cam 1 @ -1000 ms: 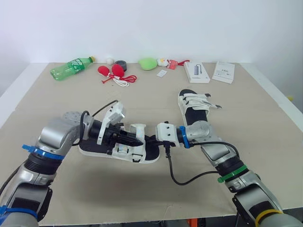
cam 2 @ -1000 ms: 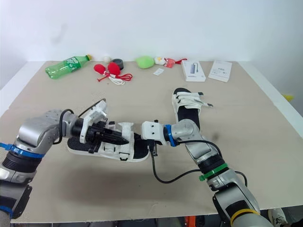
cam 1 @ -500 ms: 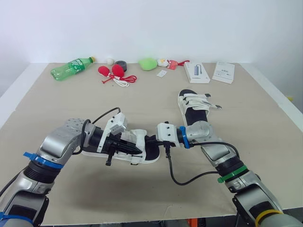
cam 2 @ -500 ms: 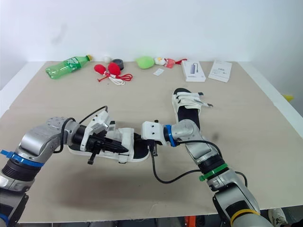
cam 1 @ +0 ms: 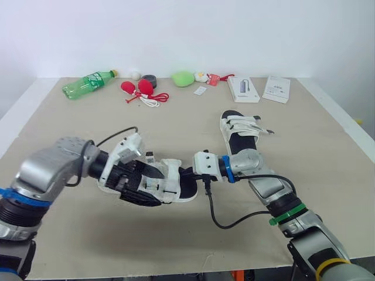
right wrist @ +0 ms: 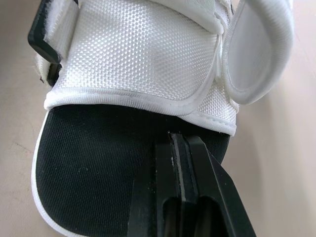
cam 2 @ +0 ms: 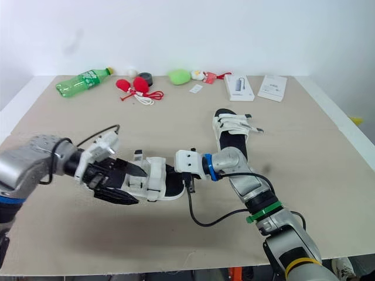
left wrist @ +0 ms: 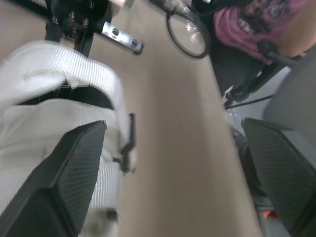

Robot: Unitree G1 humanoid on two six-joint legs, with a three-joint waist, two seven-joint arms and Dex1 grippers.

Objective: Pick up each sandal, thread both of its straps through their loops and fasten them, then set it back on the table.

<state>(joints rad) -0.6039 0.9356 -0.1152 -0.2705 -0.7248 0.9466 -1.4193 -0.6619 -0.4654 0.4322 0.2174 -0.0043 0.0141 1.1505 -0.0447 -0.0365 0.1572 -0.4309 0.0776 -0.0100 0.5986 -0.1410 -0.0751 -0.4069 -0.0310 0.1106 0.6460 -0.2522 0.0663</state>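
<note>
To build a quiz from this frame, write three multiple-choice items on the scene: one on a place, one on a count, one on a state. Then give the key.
1. Where does the green bottle lie?
A) at the far left of the table
B) at its near right edge
C) in its middle

2. How many sandals are on the table?
A) one
B) two
C) four

3. How is the left claw?
A) open
B) shut on a strap
C) shut on the bottle

Key:
1 A, the bottle lies by the far left corner.
2 B, there is a near sandal and a far sandal.
3 A, its fingers stand wide apart.
</note>
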